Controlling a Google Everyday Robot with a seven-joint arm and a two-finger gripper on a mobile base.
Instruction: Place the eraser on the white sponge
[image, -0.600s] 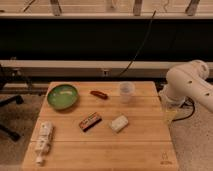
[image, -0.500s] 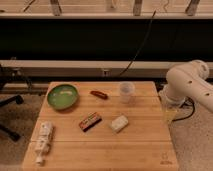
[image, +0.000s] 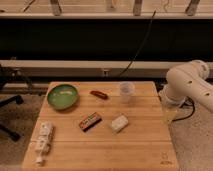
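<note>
Eraser (image: 90, 121) near white sponge (image: 119, 123), end effector (image: 170, 114) right

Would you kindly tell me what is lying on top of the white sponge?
Nothing: the white sponge has a bare top. The eraser lies apart, to its left. The sponge's underside is hidden. The gripper hangs beside the table, at right.

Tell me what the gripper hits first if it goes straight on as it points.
The gripper hangs at the light wooden table's right edge, pointing down. Straight on it would probably meet that edge or the speckled floor beside it; depth is unclear.
</note>
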